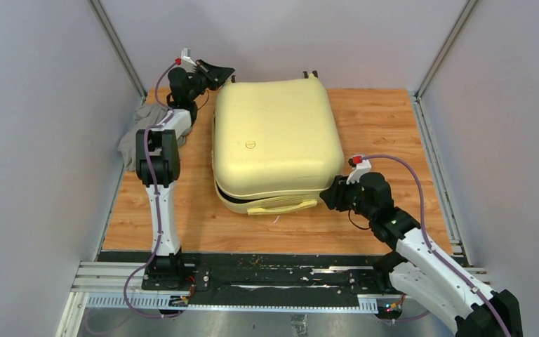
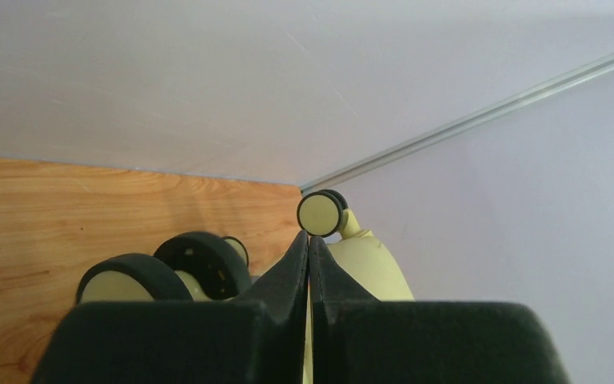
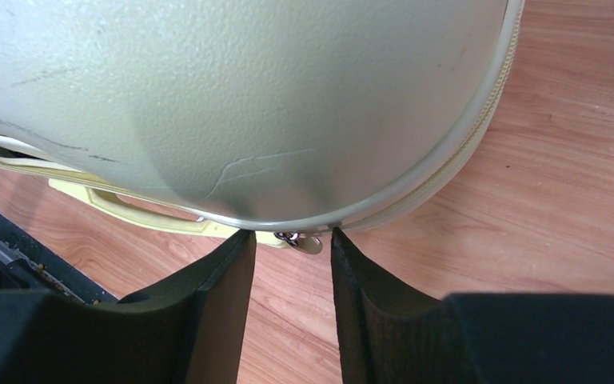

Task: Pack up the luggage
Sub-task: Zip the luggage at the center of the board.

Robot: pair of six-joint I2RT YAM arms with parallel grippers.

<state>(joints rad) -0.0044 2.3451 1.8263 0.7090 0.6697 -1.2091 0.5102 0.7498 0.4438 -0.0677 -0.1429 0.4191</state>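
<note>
The luggage [image 1: 275,140], a pale-yellow hard-shell suitcase, lies flat on the wooden table with its lid down. A dark gap shows along its near edge above the yellow handle [image 1: 281,206]. My left gripper [image 1: 217,72] is shut at the case's far left corner. In the left wrist view its fingertips [image 2: 308,240] meet with nothing between them, and the wheels [image 2: 322,213] stand just beyond. My right gripper [image 1: 330,195] is at the near right corner. Its jaws [image 3: 292,236] stand open against the shell's rim, with the metal zipper pull [image 3: 302,242] between the tips and untouched.
A grey cloth [image 1: 140,126] lies heaped by the left wall, behind the left arm. Pale walls close in the table on three sides. A black and metal rail [image 1: 274,277] runs along the near edge.
</note>
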